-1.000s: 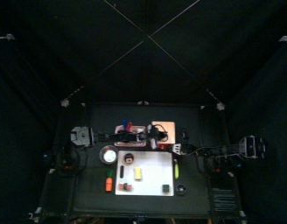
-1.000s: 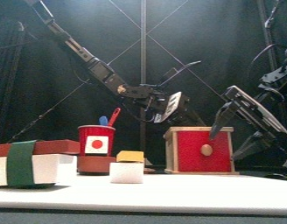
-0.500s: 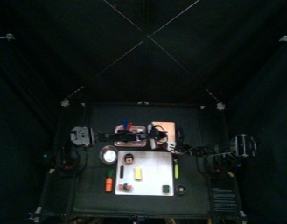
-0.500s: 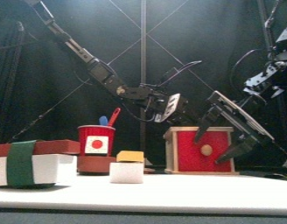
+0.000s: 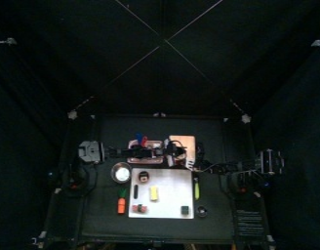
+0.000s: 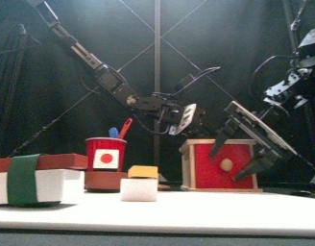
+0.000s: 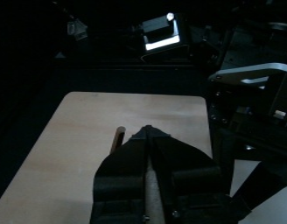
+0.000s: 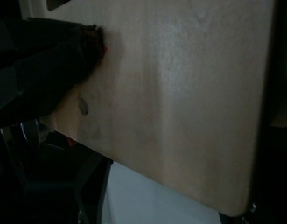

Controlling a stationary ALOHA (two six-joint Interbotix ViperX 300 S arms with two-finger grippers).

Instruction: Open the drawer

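Right tool (image 6: 254, 144) hangs wide open at the drawer's (image 6: 223, 164) two o'clock; you're there, so next close it onto the knob (image 6: 227, 164).

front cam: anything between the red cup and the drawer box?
A small white block with a yellow top: in the front view it sits between the red cup and the drawer. The left gripper hangs above that gap.

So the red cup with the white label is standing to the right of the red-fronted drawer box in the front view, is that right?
Not quite. In the front view the red cup with the white label stands to the left of the drawer box, not the right. A small white block with a yellow top sits between them, nearer the camera.
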